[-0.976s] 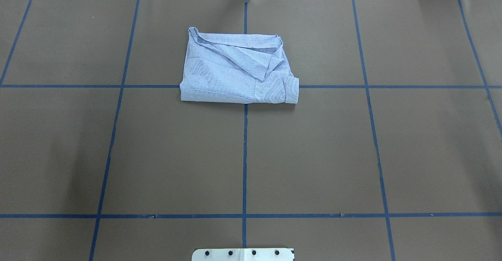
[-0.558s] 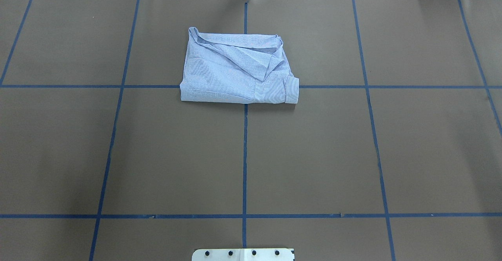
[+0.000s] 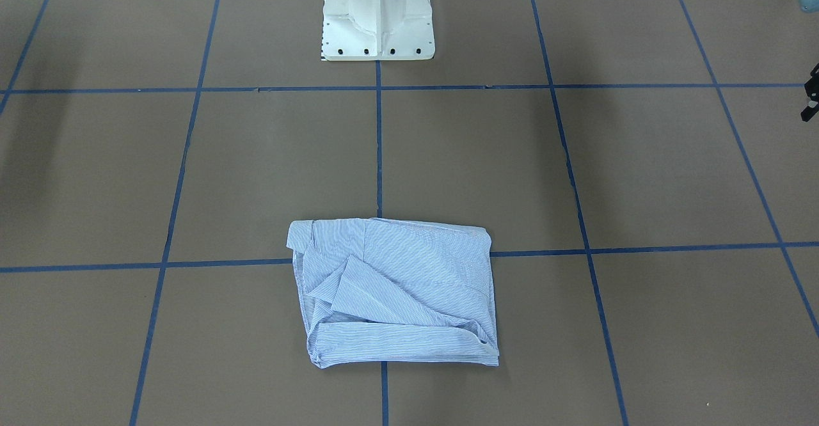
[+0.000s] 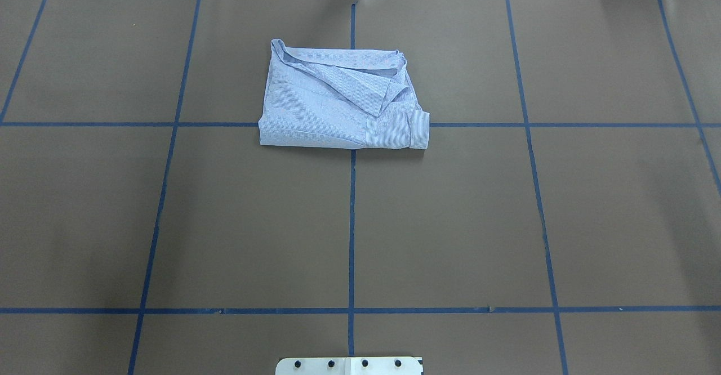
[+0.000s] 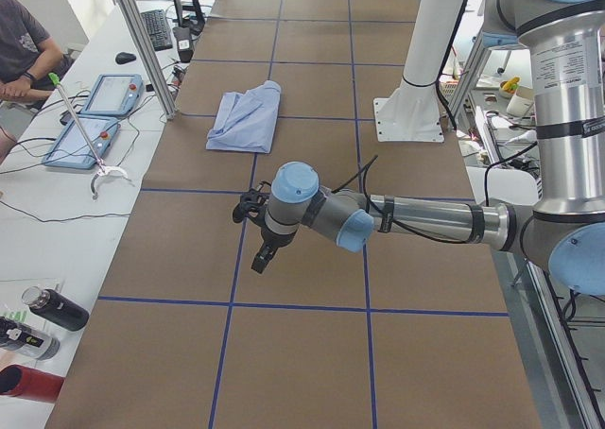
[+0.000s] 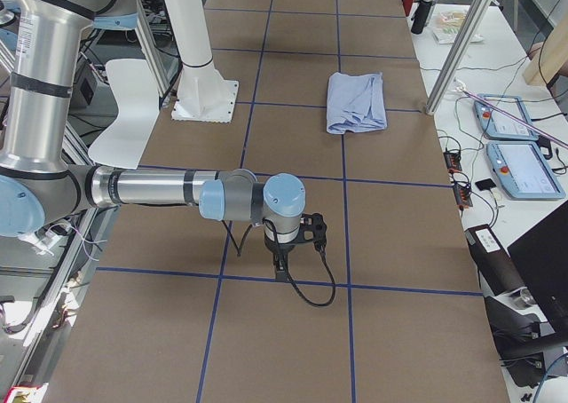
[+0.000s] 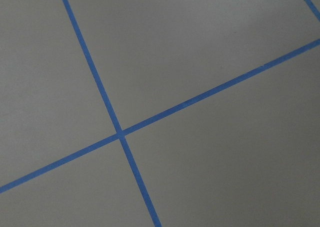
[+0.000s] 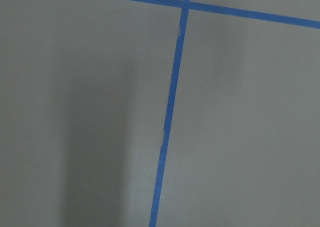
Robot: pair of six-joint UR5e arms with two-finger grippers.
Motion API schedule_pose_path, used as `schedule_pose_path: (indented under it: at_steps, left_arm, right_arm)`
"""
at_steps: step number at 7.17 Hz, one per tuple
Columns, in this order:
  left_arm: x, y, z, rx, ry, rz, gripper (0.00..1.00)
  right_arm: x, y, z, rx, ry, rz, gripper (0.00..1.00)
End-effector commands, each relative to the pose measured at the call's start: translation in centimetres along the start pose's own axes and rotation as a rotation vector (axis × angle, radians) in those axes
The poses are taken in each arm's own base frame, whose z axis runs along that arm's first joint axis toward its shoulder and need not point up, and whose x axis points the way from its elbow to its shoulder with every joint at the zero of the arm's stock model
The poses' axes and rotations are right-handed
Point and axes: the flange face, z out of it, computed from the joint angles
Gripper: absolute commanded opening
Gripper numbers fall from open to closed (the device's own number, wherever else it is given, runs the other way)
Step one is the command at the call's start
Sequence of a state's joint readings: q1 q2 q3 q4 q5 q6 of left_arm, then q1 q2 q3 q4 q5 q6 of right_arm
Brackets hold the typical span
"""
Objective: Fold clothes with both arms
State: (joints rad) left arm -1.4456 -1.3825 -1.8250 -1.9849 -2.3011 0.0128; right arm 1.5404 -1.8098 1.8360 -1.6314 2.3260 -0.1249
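Observation:
The light blue-and-white pinstriped shirt (image 4: 338, 99) lies folded into a compact rectangle on the brown table cover, far from the robot's base. It also shows in the front-facing view (image 3: 397, 291) and both side views (image 5: 246, 117) (image 6: 355, 101). My left gripper (image 5: 264, 255) hangs over the table's left end, far from the shirt; only a black sliver of it shows at the front-facing view's edge (image 3: 810, 101). My right gripper (image 6: 282, 266) hangs over the right end. I cannot tell whether either is open or shut. Both wrist views show only table cover and blue tape.
Blue tape lines (image 4: 351, 223) grid the brown cover. The white pedestal base (image 3: 377, 23) stands at the near edge. Teach pendants (image 5: 95, 108), bottles (image 5: 52, 308) and a seated operator (image 5: 19, 42) are beside the table's far side.

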Motion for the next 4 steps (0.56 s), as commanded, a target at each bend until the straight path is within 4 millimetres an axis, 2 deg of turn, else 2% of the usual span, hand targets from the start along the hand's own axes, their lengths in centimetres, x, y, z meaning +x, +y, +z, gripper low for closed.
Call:
schedule_pose_path:
  at_steps: [1,4]
  left_arm:
    - [0.7,-1.3,-0.6,0.021,0.022,0.014,0.99]
    - [1.1,-1.1,-2.5,0.052,0.015,0.017,0.99]
  right_arm:
    - [0.6,0.1,-1.7,0.045,0.005,0.019,1.00]
    - [0.7,0.5,-1.5,0.039,-0.002,0.017,1.00]
